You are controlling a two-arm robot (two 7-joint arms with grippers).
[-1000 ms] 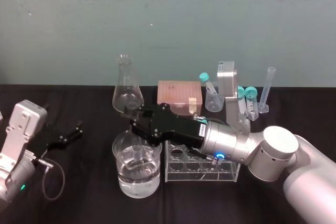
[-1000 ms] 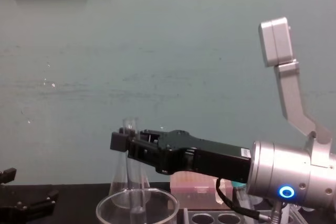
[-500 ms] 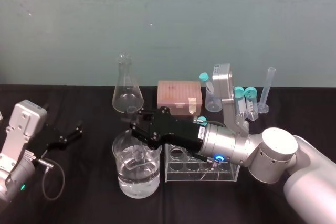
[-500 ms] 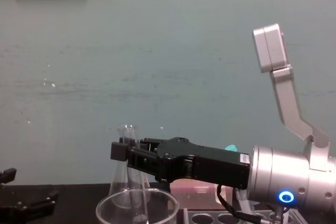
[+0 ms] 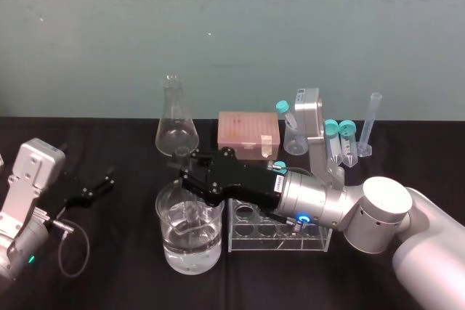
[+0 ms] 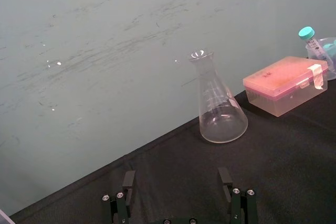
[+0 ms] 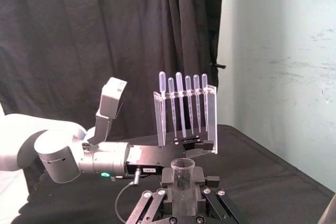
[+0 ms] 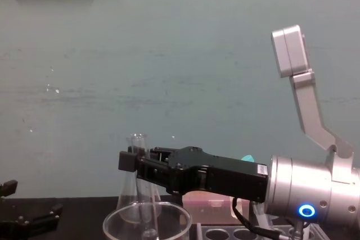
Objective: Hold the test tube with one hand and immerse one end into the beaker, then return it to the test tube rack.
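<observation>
While the right gripper [image 5: 187, 172] is clenched on the test tube [image 7: 182, 172] just below its open mouth, the tube stands upright inside the beaker [image 5: 171, 252]. Its round lower end appears to reach the clear liquid, though the exact depth cannot be read through the glass.

Procedure for the step in hand:
- Hold the tube vertical and near the beaker's centre, apart from the glass wall.
- Maintain a firm grip, because smooth wet glass is likely to slip.
- When withdrawing, lift straight up until the round end clears the thick rim. Only then traverse toward the test tube rack [image 5: 254, 234].
- Align the tube over an empty hole before lowering it.

The rack stands just beside the beaker on the robot's right. The silver wrist hangs over part of its top plate, so some holes are hidden.

Surroundings: a conical flask [image 5: 176, 125] stands behind the beaker, and a pink box [image 5: 247, 128] stands behind the rack. A small plastic cup [image 5: 294, 139], teal-capped tubes [image 5: 340, 139] and a graduated cylinder [image 5: 370, 125] stand farther back on the right. None of them lies on the short path from beaker to rack.

The left gripper [image 5: 102, 179] is held above the table well to the left, fingers spread and empty.
</observation>
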